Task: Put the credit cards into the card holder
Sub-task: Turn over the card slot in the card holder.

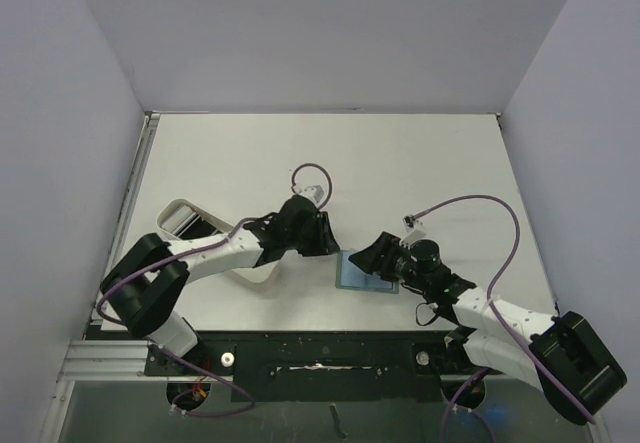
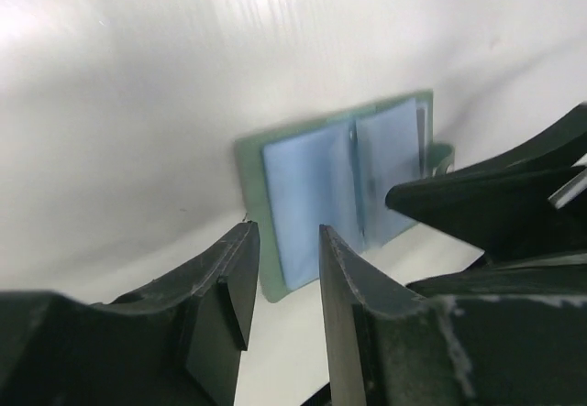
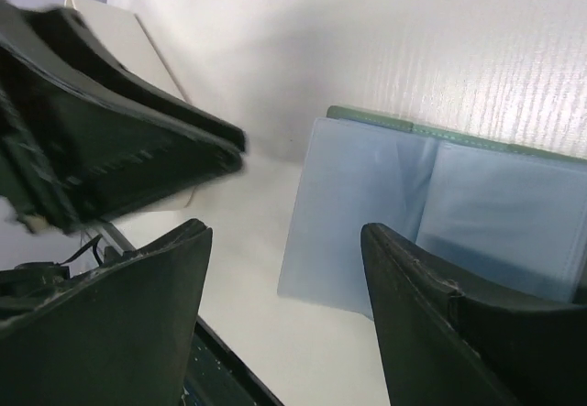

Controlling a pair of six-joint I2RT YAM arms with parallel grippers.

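Note:
The card holder [image 1: 355, 273] lies open on the table, light blue slotted inside up, with a green-grey rim. It also shows in the left wrist view [image 2: 321, 195] and in the right wrist view [image 3: 385, 204]. My left gripper [image 1: 330, 239] hovers just left of it, jaws a little apart and empty [image 2: 289, 236]. My right gripper [image 1: 377, 256] is over its right part, jaws wide apart and empty [image 3: 286, 241]. No credit cards are in view; a faint dark patch in a slot cannot be made out.
A white oblong tray [image 1: 185, 218] stands at the left under my left arm, and it also shows in the right wrist view [image 3: 110, 21]. The table's dark front edge [image 1: 320, 338] runs close in front of the card holder. The two grippers are close together.

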